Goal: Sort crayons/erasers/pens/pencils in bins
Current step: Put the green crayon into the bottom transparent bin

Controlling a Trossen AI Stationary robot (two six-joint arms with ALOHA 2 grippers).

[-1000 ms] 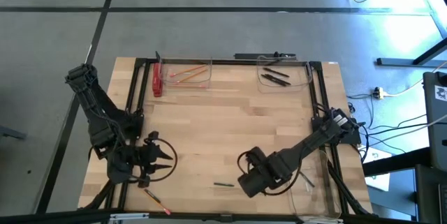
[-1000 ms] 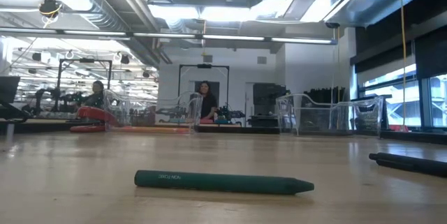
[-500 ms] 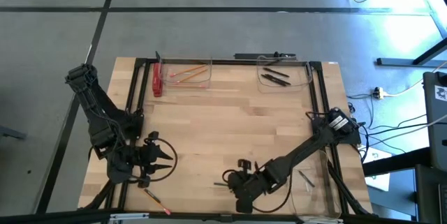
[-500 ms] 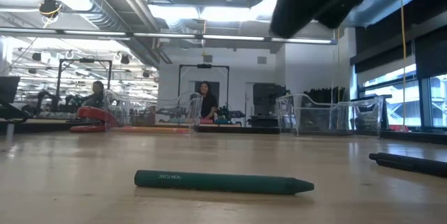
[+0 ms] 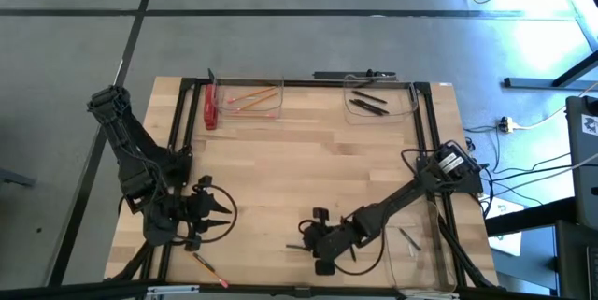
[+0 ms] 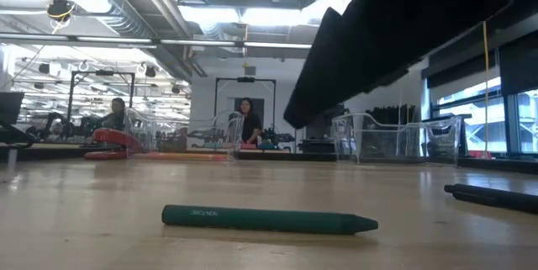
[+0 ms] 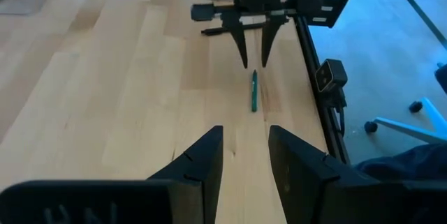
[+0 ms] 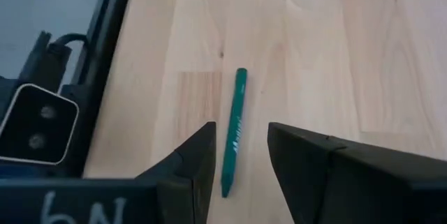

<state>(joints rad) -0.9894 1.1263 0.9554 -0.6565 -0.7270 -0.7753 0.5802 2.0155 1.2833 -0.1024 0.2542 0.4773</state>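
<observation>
A green crayon (image 8: 234, 130) lies flat on the wooden table near its front edge, also in the low view (image 6: 269, 219) and the high view (image 5: 297, 246). My right gripper (image 8: 241, 140) hangs open just above it, slanting down, one finger on either side of the crayon's near end, touching nothing. My left gripper (image 5: 224, 216) waits open at the near left, clear of the table. Orange pencils lie in the far left bin (image 5: 252, 101). Black pens lie in the far right bin (image 5: 378, 102).
A red stapler (image 5: 210, 108) sits beside the pencil bin. One loose pencil (image 5: 207, 267) lies at the near left by the table's edge. A black pen (image 6: 492, 196) lies on the table to the right of the crayon. A third clear bin (image 5: 425, 249) stands near right.
My right gripper has come down toward the table and a little toward its left edge, closing in on the green crayon. It has rolled its wrist and tipped forward as it went. The crayon has stayed where it was.
</observation>
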